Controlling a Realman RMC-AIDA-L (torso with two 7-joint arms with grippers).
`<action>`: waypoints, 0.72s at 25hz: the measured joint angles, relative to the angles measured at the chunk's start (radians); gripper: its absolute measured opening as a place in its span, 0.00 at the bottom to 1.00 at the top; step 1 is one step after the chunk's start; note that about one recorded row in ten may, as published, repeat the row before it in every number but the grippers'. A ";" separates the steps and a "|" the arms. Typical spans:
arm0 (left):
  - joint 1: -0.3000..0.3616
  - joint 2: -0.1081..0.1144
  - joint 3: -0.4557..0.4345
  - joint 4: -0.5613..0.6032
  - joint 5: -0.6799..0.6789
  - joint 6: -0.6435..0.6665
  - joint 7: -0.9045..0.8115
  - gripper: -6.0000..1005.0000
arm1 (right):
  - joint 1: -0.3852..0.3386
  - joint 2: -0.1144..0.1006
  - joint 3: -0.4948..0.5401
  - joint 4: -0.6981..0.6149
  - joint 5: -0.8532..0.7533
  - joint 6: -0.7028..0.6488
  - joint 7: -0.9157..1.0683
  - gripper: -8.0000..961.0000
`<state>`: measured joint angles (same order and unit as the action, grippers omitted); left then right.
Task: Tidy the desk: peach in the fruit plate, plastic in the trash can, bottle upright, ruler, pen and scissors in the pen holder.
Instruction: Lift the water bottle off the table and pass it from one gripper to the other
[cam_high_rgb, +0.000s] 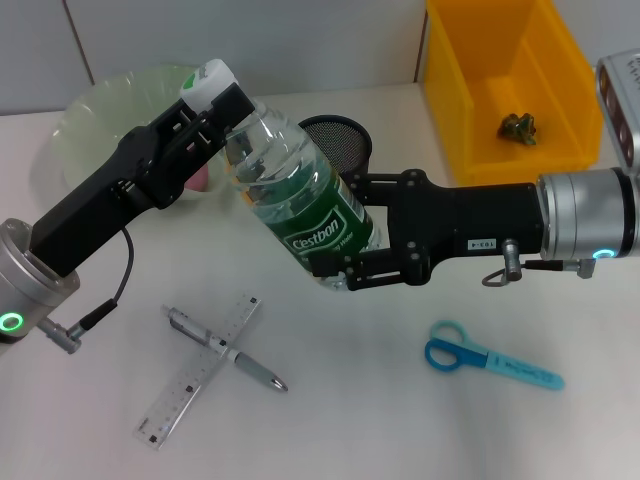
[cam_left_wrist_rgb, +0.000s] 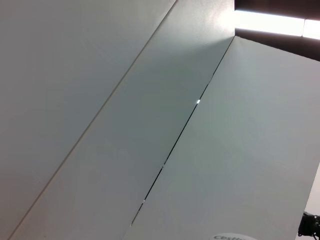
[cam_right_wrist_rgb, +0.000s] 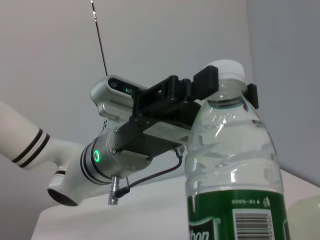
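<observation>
Head: bottle (cam_high_rgb: 300, 205) tilted above desk (cam_high_rgb: 400, 410), left gripper (cam_high_rgb: 215, 100) pinching cap, right gripper (cam_high_rgb: 335, 255) clamping base. Ruler (cam_high_rgb: 198, 370), pen (cam_high_rgb: 225, 349), scissors (cam_high_rgb: 490, 360) left lying. Left wrist: nothing useful. Right wrist: cap grip confirmed.

I work at what looks like an office desk set up for testing; the desk (cam_high_rgb: 400, 430) is a plain white tabletop; grey panelled partition walls (cam_high_rgb: 250, 40) close it off at twelve o'clock; stationery lies about: a ruler (cam_high_rgb: 195, 372) and pen (cam_high_rgb: 228, 350) at seven o'clock, scissors (cam_high_rgb: 490, 358) at five; a mesh pen holder (cam_high_rgb: 340, 140) and yellow trash can (cam_high_rgb: 510, 85) stand toward one o'clock.
</observation>
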<state>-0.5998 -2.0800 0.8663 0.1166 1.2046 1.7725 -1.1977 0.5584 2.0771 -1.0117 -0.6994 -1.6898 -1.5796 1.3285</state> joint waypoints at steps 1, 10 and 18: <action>0.000 0.000 0.000 0.000 0.000 0.000 0.000 0.45 | 0.000 0.000 0.000 0.000 -0.003 0.002 0.001 0.80; 0.000 0.000 -0.001 0.000 0.000 0.000 -0.004 0.45 | -0.010 0.000 -0.002 0.000 -0.006 0.005 0.000 0.80; 0.000 0.000 -0.001 0.000 -0.002 0.001 -0.005 0.45 | -0.013 0.000 -0.002 0.002 -0.028 0.009 0.001 0.80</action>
<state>-0.5997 -2.0801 0.8652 0.1165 1.2027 1.7737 -1.2029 0.5455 2.0769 -1.0139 -0.6979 -1.7174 -1.5709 1.3298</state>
